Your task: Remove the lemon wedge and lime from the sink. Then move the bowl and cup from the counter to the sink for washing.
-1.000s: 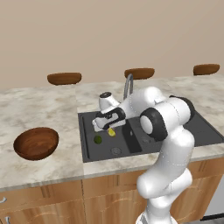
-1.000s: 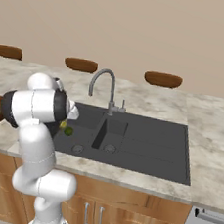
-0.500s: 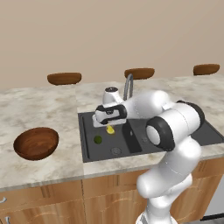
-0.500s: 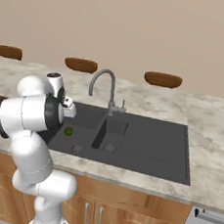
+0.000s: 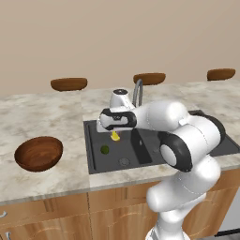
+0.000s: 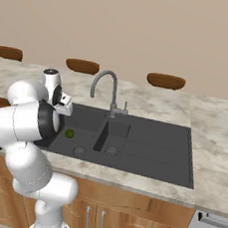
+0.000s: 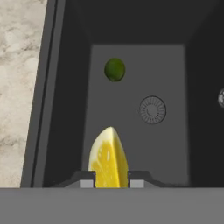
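My gripper (image 5: pixel 115 133) is shut on the yellow lemon wedge (image 5: pixel 115 136), which hangs above the left basin of the dark grey sink (image 5: pixel 93 161). In the hand view the lemon wedge (image 7: pixel 108 158) is pinched between the two fingertips of the gripper (image 7: pixel 112 180), well above the basin floor. The round dark green lime (image 5: pixel 105 149) (image 6: pixel 69 133) (image 7: pixel 114 69) lies on the floor of that basin, near the round drain (image 7: pixel 152 109). The reddish-brown wooden bowl (image 5: pixel 38 153) stands on the counter left of the sink. The cup is out of view.
A curved grey faucet (image 6: pixel 106 90) rises behind the sink's divider. Several brown stool tops (image 5: pixel 69 84) line the far side of the counter. The marble counter (image 5: pixel 42 117) stretches on both sides of the sink, with wooden cabinets (image 6: pixel 123 222) below.
The arm has lifted the lemon wedge up out of the basin and swung it a little left. The lime has stayed on the basin floor.
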### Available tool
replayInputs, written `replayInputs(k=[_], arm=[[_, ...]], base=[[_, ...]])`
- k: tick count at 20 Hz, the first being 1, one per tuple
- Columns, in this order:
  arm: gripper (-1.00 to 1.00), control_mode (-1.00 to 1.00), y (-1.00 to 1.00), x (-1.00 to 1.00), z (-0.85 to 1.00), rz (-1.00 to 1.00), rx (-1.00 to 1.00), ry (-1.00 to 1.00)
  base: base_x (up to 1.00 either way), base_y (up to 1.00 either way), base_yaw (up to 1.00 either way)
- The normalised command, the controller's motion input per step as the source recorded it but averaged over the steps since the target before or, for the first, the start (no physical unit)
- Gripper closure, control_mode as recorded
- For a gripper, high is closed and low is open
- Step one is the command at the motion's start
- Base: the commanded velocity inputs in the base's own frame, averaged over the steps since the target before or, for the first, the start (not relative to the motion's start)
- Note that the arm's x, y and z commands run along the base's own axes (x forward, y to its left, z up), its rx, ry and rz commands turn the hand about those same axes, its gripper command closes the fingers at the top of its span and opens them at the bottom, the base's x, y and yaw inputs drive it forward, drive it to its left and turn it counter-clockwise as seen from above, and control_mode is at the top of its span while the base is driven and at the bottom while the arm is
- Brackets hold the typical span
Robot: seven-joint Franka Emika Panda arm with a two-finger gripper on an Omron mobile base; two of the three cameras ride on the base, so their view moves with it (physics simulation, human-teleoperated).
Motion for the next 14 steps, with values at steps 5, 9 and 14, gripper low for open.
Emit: replayInputs(k=[5, 9, 14], arm=[[1.00, -1.00, 0.29, -0.02, 0.20, 0.00, 0.01, -0.09], [1.00, -1.00, 0.35, 0.01, 0.16, 0.00, 0.04, -0.03], [1.00, -1.00, 0.36, 0.05, 0.13, 0.00, 0.07, 0.00]], base=[[0.00, 0.00, 0.00], [0.00, 0.00, 0.00], [0.00, 0.00, 0.00]])
